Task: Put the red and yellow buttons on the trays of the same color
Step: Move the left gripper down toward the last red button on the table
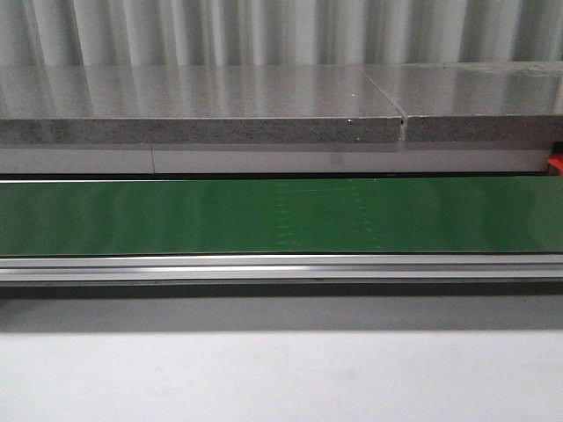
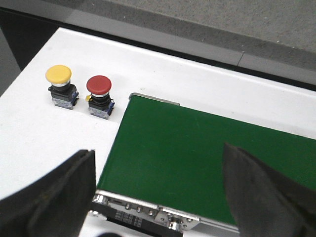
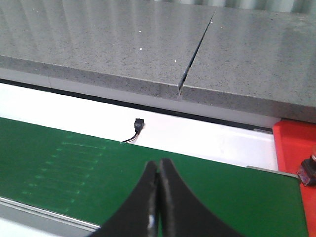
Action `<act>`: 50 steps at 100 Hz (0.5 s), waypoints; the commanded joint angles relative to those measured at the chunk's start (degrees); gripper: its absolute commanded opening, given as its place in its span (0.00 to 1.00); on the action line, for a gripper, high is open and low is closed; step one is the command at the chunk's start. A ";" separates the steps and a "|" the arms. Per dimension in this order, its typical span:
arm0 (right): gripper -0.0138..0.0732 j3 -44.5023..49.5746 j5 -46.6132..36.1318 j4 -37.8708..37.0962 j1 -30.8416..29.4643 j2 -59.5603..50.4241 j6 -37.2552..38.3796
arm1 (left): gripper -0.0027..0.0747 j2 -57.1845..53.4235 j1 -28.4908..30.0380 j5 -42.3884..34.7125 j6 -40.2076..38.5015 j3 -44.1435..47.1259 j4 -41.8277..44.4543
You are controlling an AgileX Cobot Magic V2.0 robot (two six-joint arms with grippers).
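Observation:
In the left wrist view a yellow button (image 2: 59, 80) and a red button (image 2: 98, 91) stand side by side on the white table, just beyond the end of the green conveyor belt (image 2: 207, 158). My left gripper (image 2: 158, 192) is open and empty above the belt's end, short of the buttons. In the right wrist view my right gripper (image 3: 158, 170) is shut and empty over the belt (image 3: 74, 163). A red tray (image 3: 295, 148) lies past the belt's end, with a dark button base (image 3: 309, 173) on it at the frame edge. The yellow tray is out of view.
The front view shows the green belt (image 1: 281, 215) with its aluminium rail (image 1: 281, 266), a grey stone ledge (image 1: 202, 110) behind it and a sliver of the red tray (image 1: 555, 164) at the right. A small black connector with a wire (image 3: 138, 123) lies on the white strip behind the belt.

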 commanded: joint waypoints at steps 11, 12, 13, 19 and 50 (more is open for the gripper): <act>0.08 -1.46 -2.60 1.17 -0.05 0.14 -0.19 | 0.70 17.00 5.19 -3.82 -2.82 -11.86 -0.42; 0.08 -1.46 -2.60 1.17 -0.05 0.14 -0.19 | 0.70 18.19 5.39 -3.82 -2.82 -12.62 -0.68; 0.08 -1.46 -2.60 1.17 -0.05 0.14 -0.19 | 0.70 18.78 5.80 -3.82 -2.82 -13.00 -0.81; 0.08 -1.46 -2.60 1.17 -0.05 0.14 -0.19 | 0.70 24.06 7.35 -3.72 -2.82 -16.25 -1.84; 0.08 -1.46 -2.60 1.17 -0.05 0.14 -0.19 | 0.70 45.61 10.78 5.12 -2.82 -28.87 -4.74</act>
